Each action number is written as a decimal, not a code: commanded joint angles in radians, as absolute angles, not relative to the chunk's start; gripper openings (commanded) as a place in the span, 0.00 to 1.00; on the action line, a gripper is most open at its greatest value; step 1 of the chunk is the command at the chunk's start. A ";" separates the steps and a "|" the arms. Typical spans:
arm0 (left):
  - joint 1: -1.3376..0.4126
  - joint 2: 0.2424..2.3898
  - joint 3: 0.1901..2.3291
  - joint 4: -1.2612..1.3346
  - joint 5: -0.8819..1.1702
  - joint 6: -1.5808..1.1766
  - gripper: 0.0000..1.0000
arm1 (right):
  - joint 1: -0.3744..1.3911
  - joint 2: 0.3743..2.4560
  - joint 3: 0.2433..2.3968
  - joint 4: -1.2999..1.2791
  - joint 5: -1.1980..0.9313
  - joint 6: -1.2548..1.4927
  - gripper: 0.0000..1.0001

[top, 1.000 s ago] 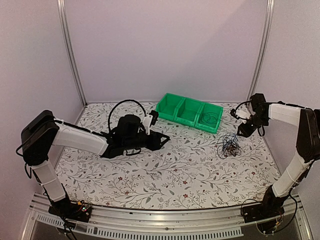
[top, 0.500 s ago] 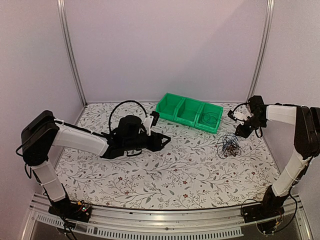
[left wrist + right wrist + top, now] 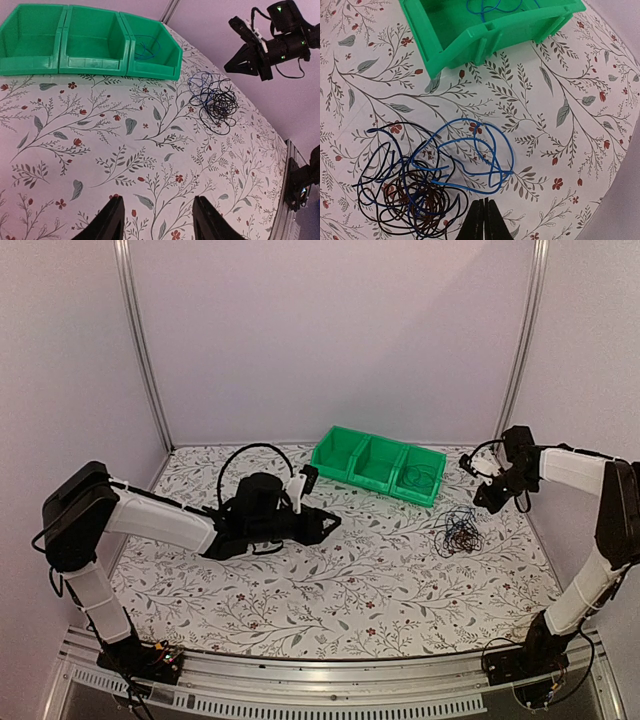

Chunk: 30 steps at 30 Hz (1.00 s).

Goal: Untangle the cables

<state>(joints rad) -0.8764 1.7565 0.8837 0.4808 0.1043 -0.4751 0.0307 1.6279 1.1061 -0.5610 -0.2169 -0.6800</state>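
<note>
Now clamped shut and empty, the right gripper (image 3: 482, 215) is held near the cables (image 3: 415, 185), the left gripper (image 3: 157, 202) parted, empty.

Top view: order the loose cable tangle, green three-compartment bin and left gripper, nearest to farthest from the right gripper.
1. Tangle of thin black, brown and blue cables, close by the right gripper.
2. Green plastic three-compartment bin, back centre.
3. Left gripper, centre-left.

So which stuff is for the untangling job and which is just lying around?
For the job: cable tangle; blue cable in the bin's right-end compartment.
Just lying about: green three-part bin; flowery table cover.
</note>
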 commanded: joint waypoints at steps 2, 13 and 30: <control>-0.889 1.766 0.898 0.492 0.124 -0.467 0.46 | 0.033 1.543 1.073 -0.547 -0.131 -0.731 0.30; -0.889 1.777 0.894 0.498 0.121 -0.484 0.46 | 0.034 1.628 1.063 -0.505 -0.118 -0.860 0.45; -0.888 1.786 0.899 0.501 0.127 -0.502 0.46 | 0.035 1.703 1.118 -0.504 -0.222 -0.862 0.11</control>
